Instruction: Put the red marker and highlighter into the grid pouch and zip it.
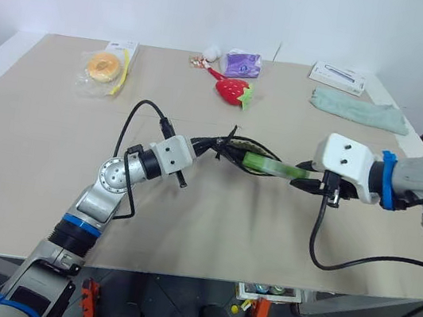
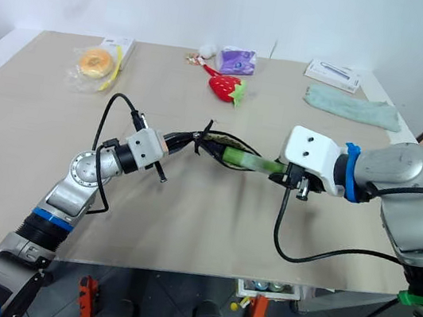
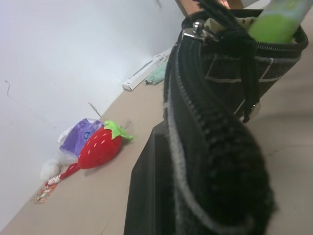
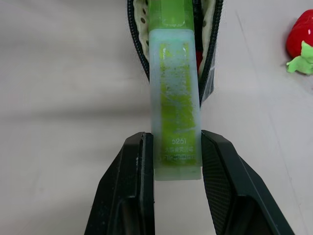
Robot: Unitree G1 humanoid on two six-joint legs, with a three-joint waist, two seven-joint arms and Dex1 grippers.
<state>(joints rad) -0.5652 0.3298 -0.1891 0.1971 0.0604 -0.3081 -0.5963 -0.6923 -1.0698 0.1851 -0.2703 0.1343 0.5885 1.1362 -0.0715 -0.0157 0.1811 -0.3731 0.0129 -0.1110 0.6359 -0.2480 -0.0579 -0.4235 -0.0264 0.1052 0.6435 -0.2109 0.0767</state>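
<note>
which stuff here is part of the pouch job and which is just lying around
In use:
- highlighter, held by the right gripper
- grid pouch, held by the left gripper

Lying about:
- strawberry plush
- purple packet
- bagged donut
- green cloth
- white box

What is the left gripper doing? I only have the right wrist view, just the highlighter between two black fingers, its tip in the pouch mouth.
Observer: The left gripper is shut on the grid pouch, holding it up off the table by one end.
Operator: Is the zipper open?
Observer: Yes. In the left wrist view the zipper is parted, and the highlighter enters the gap by its darker green end.
Operator: How far in is it?
Observer: Only partly. From the head camera most of the pale body section lies outside, with the right gripper shut on its rear end.
Operator: Anything nearby?
Observer: A strawberry plush lies farther back on the table, apart from the pouch.
</note>
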